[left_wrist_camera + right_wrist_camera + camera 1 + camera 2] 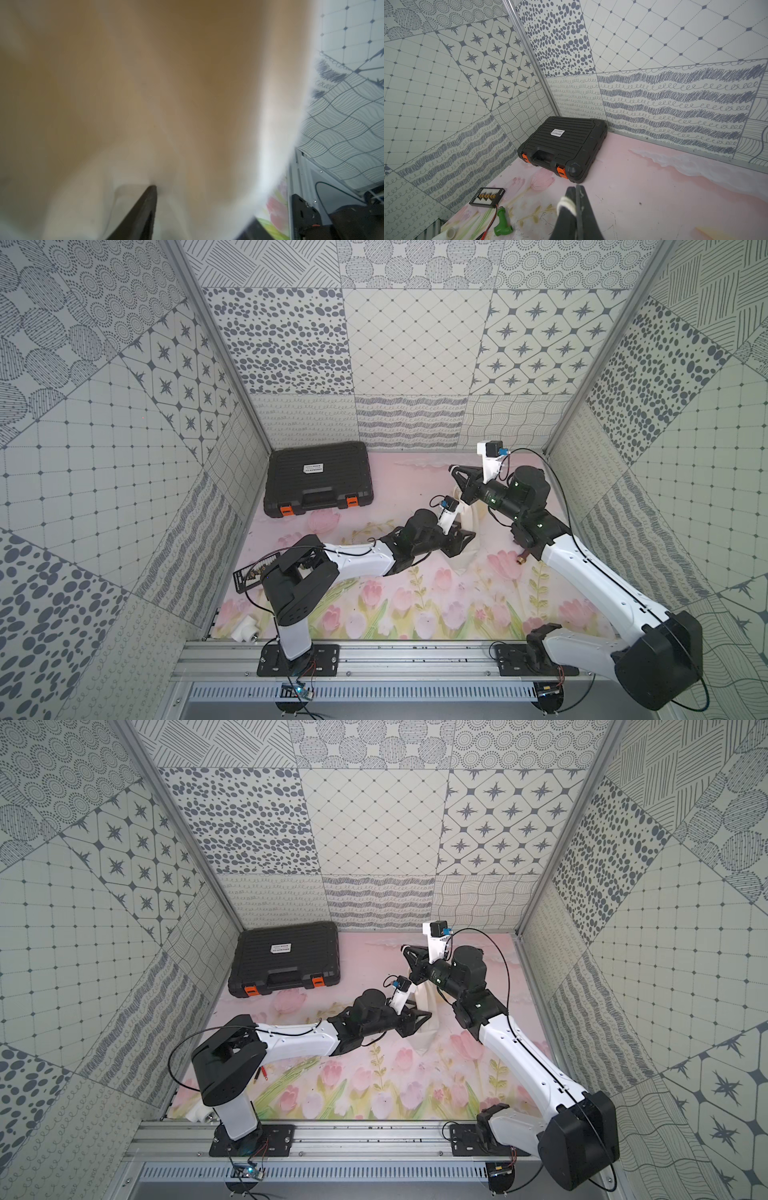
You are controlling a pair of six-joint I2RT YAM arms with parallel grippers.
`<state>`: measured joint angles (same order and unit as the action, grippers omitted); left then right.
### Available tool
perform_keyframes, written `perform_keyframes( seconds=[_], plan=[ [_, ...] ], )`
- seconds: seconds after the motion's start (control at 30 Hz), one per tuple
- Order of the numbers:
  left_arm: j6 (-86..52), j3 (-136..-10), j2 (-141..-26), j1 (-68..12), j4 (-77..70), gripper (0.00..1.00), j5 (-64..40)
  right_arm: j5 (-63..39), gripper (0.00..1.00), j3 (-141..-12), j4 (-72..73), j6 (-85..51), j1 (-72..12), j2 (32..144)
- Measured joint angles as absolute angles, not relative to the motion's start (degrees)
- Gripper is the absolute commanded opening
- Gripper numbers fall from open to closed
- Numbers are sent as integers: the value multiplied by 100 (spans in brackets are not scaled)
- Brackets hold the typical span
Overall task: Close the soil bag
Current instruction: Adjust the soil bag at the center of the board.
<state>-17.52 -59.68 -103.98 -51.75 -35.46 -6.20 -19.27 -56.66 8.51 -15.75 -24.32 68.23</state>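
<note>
My right claw (576, 187) is clamped on a loop of the cream cord (566, 204), jaws fully together round it, held up off the surface (415, 605).

The soil bag (424, 999) sits toward the right-back of the surface, btwn my two arms. Its mouth end is hidden behind my right wrist in both top views.

My left claw (467, 536) is right at the bag's body. That wrist view is nearly all blurred cloth w/ one finger (148, 201) pressed into it and the other just showing at the bottom edge. I can't tell if that claw is pinching the cloth or only bracing it.

Progress, as I judge it:
- **Done:** cord is caught.
- **Left:** the pull that cinches the mouth, w/ the bag held back against it.
- **Unknown:** how far the mouth is gathered, since I can't see it. Prob early-to-mid.

Further out, the black case (318, 479) lies well apart in the back-left corner. A small black board (487, 197), green fitting (501, 220) and white pipe piece (245, 628) lie front-left, all clear of the bag.
</note>
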Motion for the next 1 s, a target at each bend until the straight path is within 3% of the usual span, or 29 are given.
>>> perform_keyframes(
  seconds=[0.23,0.5,0.7,0.77,0.83,1.0],
  plan=[
    [-1614,-5520,-9907,-4838,-3647,0,-596,-1730,0,-5669,637,-1262,-2429,6584],
    [-427,-5553,-8291,-3763,-2027,0,-467,-1831,0,-5819,755,-1197,-2432,6681],
    [687,-5712,-7686,-3476,-899,2,121,-2069,0,-5822,958,-1223,-2495,6954],
    [878,-5579,-7679,-3446,-690,7,364,-2141,0,-5813,954,-1173,-2556,7013],
    [969,-5260,-7673,-3433,-541,24,598,-2211,0,-5758,932,-1098,-2617,7026],
    [956,-4250,-7435,-3426,-440,37,875,-2471,0,-5557,718,-875,-2746,7118]
  ],
)
